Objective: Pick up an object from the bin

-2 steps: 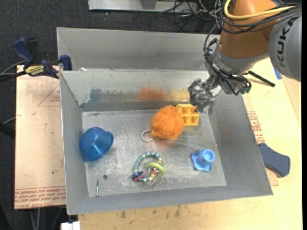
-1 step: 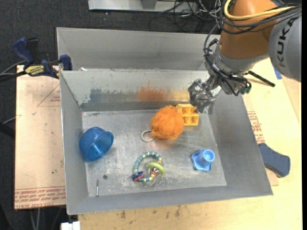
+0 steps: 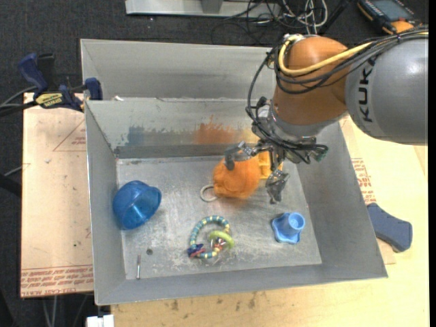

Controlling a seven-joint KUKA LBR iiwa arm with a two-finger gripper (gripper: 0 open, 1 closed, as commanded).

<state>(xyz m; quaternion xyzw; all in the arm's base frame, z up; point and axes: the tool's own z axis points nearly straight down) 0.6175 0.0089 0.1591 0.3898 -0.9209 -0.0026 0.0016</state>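
Several things lie in the grey bin (image 3: 170, 80), most of them well apart from each other, but a yellow one lies right against an orange one, under the tool (image 3: 255, 174). A soft orange toy (image 3: 231, 179) lies a bit past the middle of the bin floor, toward 12 o'clock, and the tool is right over it. The big arm reaches in from about 2 o'clock. The tool's two fingers are apart. One finger (image 3: 236, 155) is at the toy's 10 o'clock side and the other is at its 4 o'clock side, so the toy sits between them. I think they stand like this so they can squeeze the toy from both sides. I cannot see if they press on it yet, and the toy looks like it lies on the floor, not lifted. A small metal ring (image 3: 207, 193) sticks out of the toy at 8 o'clock, away from the fingers. A round blue bowl (image 3: 136, 204) is at 9 o'clock in the bin. A ring of bright beads (image 3: 211, 240) is at 6 o'clock. A little blue cup (image 3: 288, 227) is near 4 o'clock, close to the tool but not touching it. The toy is squashy, so I think it will be easy to grip.
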